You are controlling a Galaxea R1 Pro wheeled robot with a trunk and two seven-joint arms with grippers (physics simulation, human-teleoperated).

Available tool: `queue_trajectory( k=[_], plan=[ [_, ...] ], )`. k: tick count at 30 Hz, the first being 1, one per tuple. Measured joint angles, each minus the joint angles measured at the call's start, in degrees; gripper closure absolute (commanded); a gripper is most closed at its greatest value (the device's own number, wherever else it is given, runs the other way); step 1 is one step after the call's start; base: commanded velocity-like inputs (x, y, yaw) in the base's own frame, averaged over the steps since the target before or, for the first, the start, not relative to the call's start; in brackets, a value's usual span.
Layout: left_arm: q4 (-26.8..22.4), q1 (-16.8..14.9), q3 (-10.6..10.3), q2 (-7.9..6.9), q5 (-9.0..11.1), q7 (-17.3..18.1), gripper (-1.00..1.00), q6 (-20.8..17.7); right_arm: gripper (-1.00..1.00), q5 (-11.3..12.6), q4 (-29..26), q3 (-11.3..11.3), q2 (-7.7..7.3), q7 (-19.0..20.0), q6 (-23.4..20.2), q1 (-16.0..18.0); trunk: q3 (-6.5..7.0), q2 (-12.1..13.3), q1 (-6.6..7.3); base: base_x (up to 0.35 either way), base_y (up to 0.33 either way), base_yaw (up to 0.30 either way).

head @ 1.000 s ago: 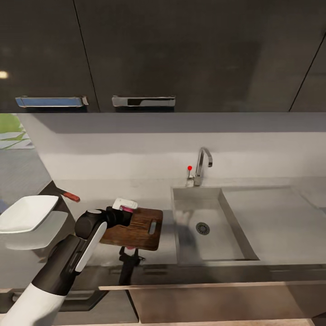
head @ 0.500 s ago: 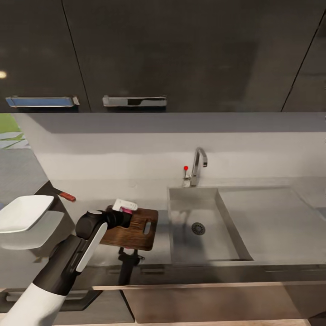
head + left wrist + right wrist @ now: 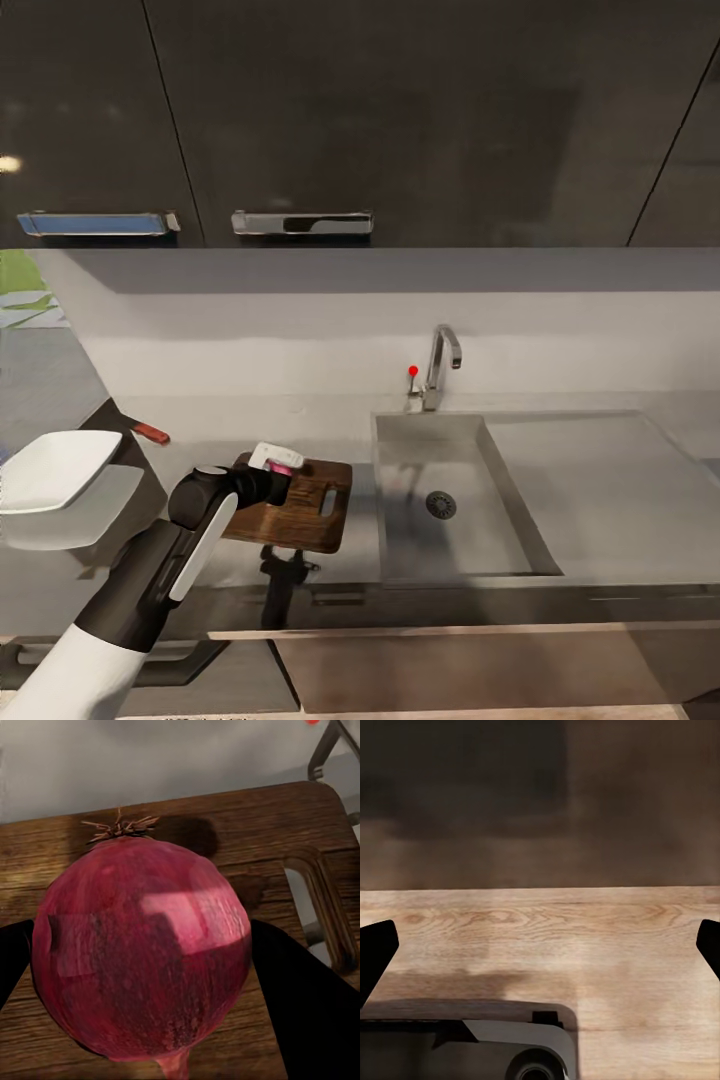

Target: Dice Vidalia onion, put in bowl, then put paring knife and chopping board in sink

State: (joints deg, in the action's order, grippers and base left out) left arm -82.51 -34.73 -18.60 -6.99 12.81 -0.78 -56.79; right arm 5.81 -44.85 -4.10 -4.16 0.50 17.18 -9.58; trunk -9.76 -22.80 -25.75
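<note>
Left tool [image 3: 142, 967] is clamped on the onion [image 3: 142, 952], dark fingers [image 3: 300, 1005] pressed against both sides. The onion reads red-purple, dried root tuft on one end, held right over the board [image 3: 247, 817]; can't tell whether it touches the wood. In the head view the left arm [image 3: 165, 570] reaches over the near left end of the board [image 3: 305, 500], and a bit of pink onion [image 3: 281, 467] shows under the white wrist block.

Board lies flat on the table [image 3: 200, 430], just left of the sink [image 3: 455, 500], slot handle at the end toward the basin. Basin shows a round drain, with the faucet [image 3: 440, 360] and red knob [image 3: 413, 371] at the back edge.

Knife [image 3: 150, 433]: red handle visible on the table, back left, well apart from the board. Bowl [image 3: 55, 470] sits at the far left, near the table edge.

Right tool [image 3: 540, 945]: fingertips sit wide apart at the frame edges, nothing between them, pointing at a wood floor [image 3: 555, 930].
</note>
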Motion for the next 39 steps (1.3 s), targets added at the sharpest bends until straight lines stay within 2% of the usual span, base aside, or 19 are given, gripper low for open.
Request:
queue_trajectory(
  k=[39],
  plan=[
    [0.46,0.0,-0.04,0.0,-0.01,0.0,1.0,-0.03,-1.0,0.0,-0.02,0.0,0.0,-0.01,0.0,0.0,-1.1,0.0,0.0,0.0,0.001,0.013]
  ],
)
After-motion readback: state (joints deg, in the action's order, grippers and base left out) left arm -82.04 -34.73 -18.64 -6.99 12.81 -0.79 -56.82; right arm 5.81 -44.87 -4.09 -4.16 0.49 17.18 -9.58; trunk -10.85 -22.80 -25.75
